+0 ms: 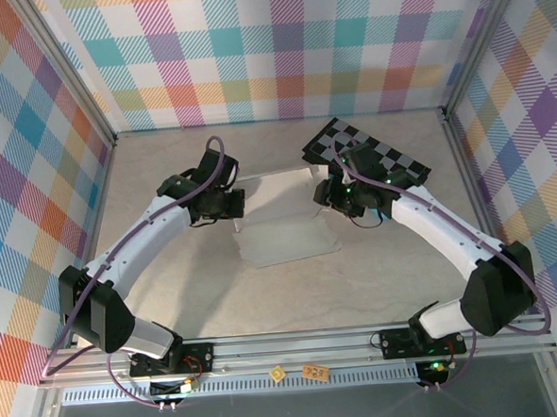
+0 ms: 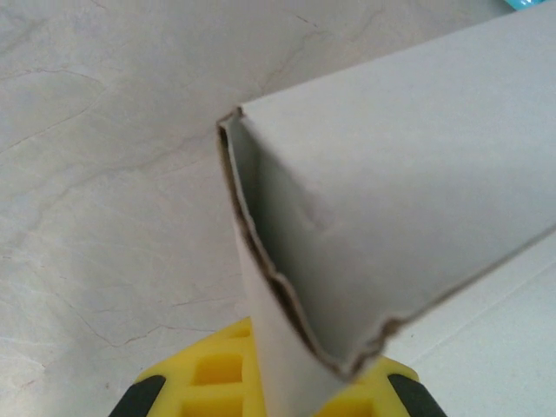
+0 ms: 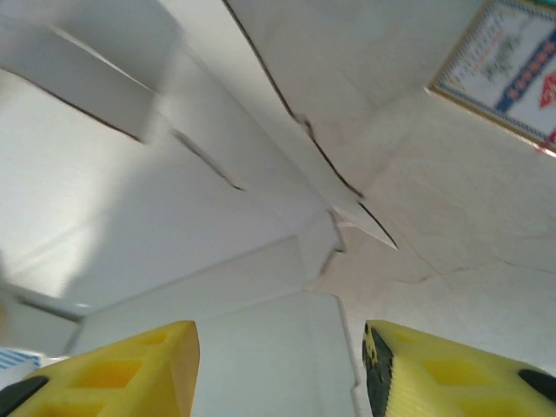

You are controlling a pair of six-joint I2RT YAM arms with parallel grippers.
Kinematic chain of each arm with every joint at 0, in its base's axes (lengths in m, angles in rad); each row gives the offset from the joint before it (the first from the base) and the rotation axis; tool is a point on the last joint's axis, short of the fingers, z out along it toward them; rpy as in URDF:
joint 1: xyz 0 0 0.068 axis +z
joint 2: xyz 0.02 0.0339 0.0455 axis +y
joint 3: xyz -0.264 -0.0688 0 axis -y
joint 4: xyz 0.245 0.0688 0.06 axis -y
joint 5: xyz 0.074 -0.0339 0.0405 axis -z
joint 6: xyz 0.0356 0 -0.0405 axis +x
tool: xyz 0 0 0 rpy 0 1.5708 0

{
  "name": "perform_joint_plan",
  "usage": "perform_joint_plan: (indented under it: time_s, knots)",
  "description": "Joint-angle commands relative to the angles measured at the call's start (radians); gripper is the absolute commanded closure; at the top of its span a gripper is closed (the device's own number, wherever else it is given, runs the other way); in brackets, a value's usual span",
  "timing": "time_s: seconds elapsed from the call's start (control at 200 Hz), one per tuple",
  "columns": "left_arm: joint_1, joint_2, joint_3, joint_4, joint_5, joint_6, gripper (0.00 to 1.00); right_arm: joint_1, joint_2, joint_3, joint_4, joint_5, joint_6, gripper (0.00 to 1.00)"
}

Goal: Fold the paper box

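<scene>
The paper box (image 1: 290, 234) is a white die-cut cardboard sheet, part folded, lying mid-table between the two arms. My left gripper (image 1: 233, 207) sits at its left edge. In the left wrist view the gripper (image 2: 291, 387) is shut on a raised, doubled-over flap of the paper box (image 2: 391, 191), pinched between the yellow fingers (image 2: 204, 378). My right gripper (image 1: 328, 194) is at the sheet's right edge. In the right wrist view it (image 3: 280, 373) is open, its yellow fingers (image 3: 130, 369) well apart over a flat panel of the paper box (image 3: 269, 339), with slotted flaps beyond.
A black-and-grey checkered board (image 1: 394, 164) lies at the back right, just behind the right wrist. A printed card (image 3: 508, 74) rests on the table beyond the box's right flaps. Plaid walls enclose the table; a metal rail (image 1: 296, 344) runs along the near edge.
</scene>
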Motion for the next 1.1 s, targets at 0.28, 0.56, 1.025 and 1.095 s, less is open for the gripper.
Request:
perform_joint_plan:
  time_s: [0.28, 0.56, 1.025, 1.095]
  knots:
    - [-0.010, -0.028, -0.005, 0.034, 0.015, 0.039, 1.00, 0.006, 0.114, -0.007, 0.111, -0.009, -0.039, 0.55]
    - [-0.010, -0.024, -0.002, 0.038, 0.026, 0.032, 1.00, 0.006, 0.147, -0.033, 0.175, -0.009, -0.005, 0.64]
    - [-0.012, -0.011, 0.004, 0.045, 0.036, 0.028, 1.00, 0.017, 0.180, 0.019, 0.198, -0.052, -0.008, 0.73]
    - [-0.012, -0.008, 0.007, 0.048, 0.037, 0.026, 1.00, 0.022, 0.189, 0.024, 0.198, -0.068, -0.009, 0.73]
